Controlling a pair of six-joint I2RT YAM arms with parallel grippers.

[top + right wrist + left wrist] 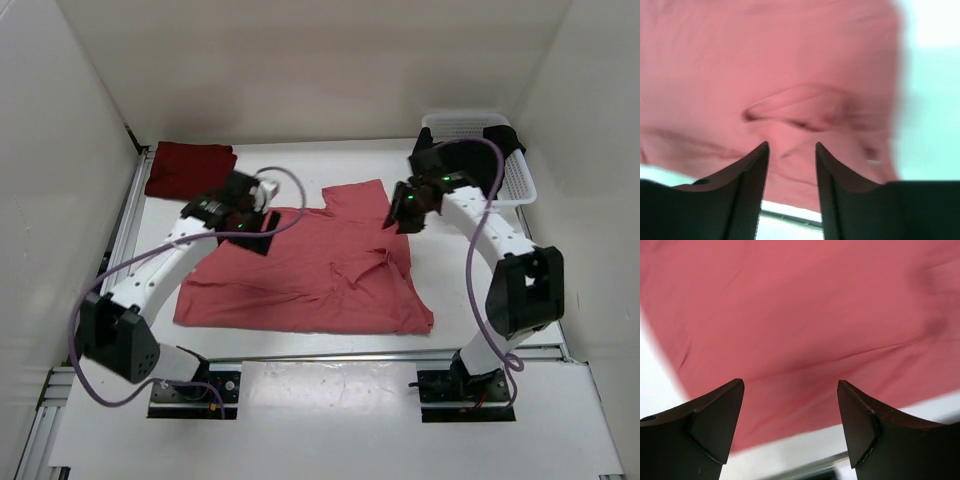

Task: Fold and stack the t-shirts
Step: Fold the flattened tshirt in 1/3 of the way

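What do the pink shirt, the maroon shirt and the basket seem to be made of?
Pink shirt: soft matte cloth, probably a knit; it lies limp with creases.
Maroon shirt: seemingly similar matte cloth, folded with soft edges.
Basket: apparently rigid white plastic, its wall perforated in a regular grid.

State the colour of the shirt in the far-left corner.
The shirt is dark maroon; top external view.
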